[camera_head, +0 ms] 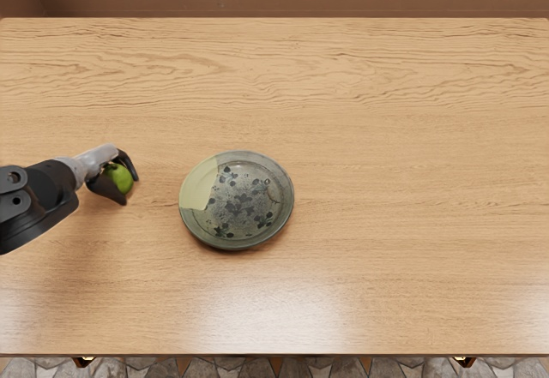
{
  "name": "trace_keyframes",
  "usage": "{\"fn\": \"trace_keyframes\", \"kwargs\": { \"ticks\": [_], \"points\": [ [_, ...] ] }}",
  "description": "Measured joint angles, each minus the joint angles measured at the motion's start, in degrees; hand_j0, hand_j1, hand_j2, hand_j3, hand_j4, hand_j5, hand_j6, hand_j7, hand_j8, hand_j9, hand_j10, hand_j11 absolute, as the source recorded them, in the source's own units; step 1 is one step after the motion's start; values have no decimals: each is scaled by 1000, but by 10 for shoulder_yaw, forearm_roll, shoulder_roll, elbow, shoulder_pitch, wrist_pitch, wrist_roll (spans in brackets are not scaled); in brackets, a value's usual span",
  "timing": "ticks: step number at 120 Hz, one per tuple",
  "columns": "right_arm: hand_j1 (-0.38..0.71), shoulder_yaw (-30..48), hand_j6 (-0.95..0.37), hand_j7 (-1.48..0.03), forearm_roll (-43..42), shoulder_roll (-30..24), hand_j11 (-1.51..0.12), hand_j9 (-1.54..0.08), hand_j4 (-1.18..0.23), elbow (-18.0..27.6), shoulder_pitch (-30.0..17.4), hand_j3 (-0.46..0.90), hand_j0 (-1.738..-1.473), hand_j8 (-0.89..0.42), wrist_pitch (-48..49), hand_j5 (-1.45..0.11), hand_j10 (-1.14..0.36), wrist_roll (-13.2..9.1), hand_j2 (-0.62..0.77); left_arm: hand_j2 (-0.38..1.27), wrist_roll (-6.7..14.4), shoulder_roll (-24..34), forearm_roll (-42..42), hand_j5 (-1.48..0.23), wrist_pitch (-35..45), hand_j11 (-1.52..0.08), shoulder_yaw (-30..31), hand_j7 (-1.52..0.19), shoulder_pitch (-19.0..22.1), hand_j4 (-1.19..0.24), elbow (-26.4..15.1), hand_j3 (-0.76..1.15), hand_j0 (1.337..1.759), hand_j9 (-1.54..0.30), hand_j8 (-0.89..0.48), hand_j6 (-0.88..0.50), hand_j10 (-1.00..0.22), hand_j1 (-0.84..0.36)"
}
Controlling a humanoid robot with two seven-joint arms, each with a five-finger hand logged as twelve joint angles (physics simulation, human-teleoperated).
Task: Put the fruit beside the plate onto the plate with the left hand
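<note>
Fingers of my left hand clasp the small round green fruit, left of the grey-green patterned ceramic plate.

Yellow-green fruit; left hand black at the fingers, pale grey at the wrist; plate grey-green, dark flower speckles all over, cream patch on its left side; table light honey wood, wavy grain.

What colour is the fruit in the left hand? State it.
Green; the fruit shows best in the head view.
</note>
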Motion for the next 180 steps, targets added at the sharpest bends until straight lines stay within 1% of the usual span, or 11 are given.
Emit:
{"fn": "trace_keyframes", "kwargs": {
  "ticks": [22,45,50,67,79,87,98,100,107,126,180],
  "points": [
    [-339,0,-8,-10,0,0,-10,-10,-8,0,0,0,-1658,-8,0,-10,-8,0,-2,371,0,6,-14,-1146,-1,-1137,-24,-1110,-1,-505,1,0,1641,-1127,-189,-175,-758,-483],
    [-339,0,-8,-10,0,0,-10,-10,-8,0,0,0,-1658,-8,0,-10,-8,0,-2,369,-1,4,-66,-1170,-1,-1162,-111,-1148,-1,-500,2,0,1642,-1144,-176,-156,-747,-492],
    [-339,0,-8,-10,0,0,-10,-10,-8,0,0,0,-1658,-8,0,-10,-8,0,-2,313,-1,0,-79,-1180,-1,-1170,-129,-1157,-1,-496,4,0,1641,-1149,-176,-152,-746,-475],
    [-339,0,-8,-10,0,0,-10,-10,-8,0,0,0,-1658,-8,0,-10,-8,0,-2,328,-1,-92,-112,-1184,-1,-1185,-171,-1173,0,-523,19,0,1639,-1161,-187,-159,-757,-467],
    [-339,0,-8,-10,0,0,-10,-10,-8,0,0,0,-1658,-8,0,-10,-8,0,-2,332,0,-158,-121,-1184,-1,-1186,-180,-1188,14,-519,32,0,1639,-1165,-181,-150,-757,-469],
    [-340,0,-8,-10,0,0,-10,-10,-8,0,0,0,-1658,-8,0,-10,-8,0,-2,339,-1,-176,-123,-1188,-2,-1191,-181,-1195,22,-521,37,0,1639,-1168,-189,-154,-768,-470],
    [-340,0,-8,-10,0,0,-10,-10,-8,0,0,0,-1658,-8,0,-10,-8,0,-2,433,0,-178,-124,-1190,-1,-1207,-183,-1203,49,-509,39,0,1634,-1181,-180,-134,-770,-519],
    [-339,0,-8,-10,0,0,-10,-10,-8,0,0,0,-1658,-8,0,-10,-8,0,-2,482,-2,-178,-124,-1188,-1,-1209,-183,-1201,54,-489,38,0,1634,-1074,-155,-100,-759,-536],
    [-339,0,-8,-10,0,0,-10,-10,-8,0,0,0,-1658,-8,0,-10,-8,0,-2,482,-1,-178,-123,-1165,0,-1205,-184,-1180,56,-463,33,0,1635,-1289,-38,-100,-730,-562],
    [-339,0,-8,-10,0,0,-10,-10,-8,0,0,0,-1658,-8,0,-10,-8,0,-2,380,-1,-186,-129,-1177,-4,-1196,-185,-1191,54,-479,27,0,1638,-1239,-113,-119,-751,-520],
    [-339,0,-8,-10,0,0,-10,-10,-8,0,0,0,-1658,-8,0,-10,-8,0,-2,382,-1,-188,-132,-1178,-28,-1191,-208,-1186,50,-483,-4,0,1639,-1213,-133,-126,-757,-519]
  ]
}}
